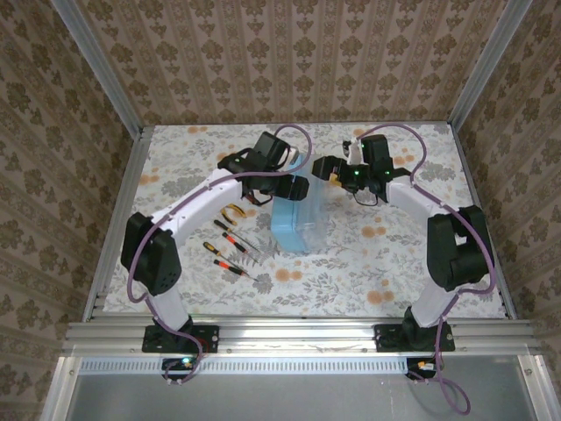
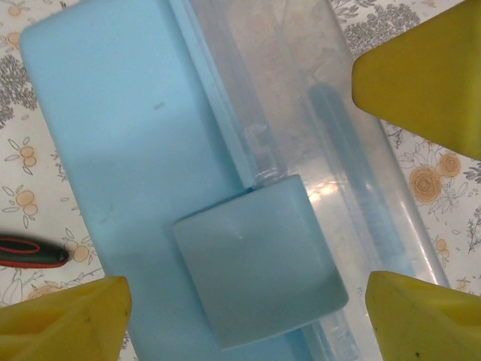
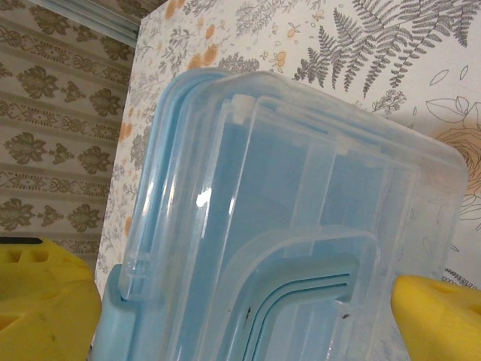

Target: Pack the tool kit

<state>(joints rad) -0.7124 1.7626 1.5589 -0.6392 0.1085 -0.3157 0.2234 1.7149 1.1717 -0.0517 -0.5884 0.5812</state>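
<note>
We find the case (image 1: 294, 226) in the middle of the table (image 1: 412, 263), lid shut — screwdrivers (image 1: 230, 247) by its left edge, open room on its right. The left gripper (image 2: 248, 304) and right gripper (image 3: 240, 301) both gape wide around it, holding nothing.

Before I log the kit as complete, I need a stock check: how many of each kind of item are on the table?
Case: 1
Pliers: 1
Screwdrivers: 4, as far as the top view shows
Red-and-black handled tool by the case: 1
Total: at least 7
</note>
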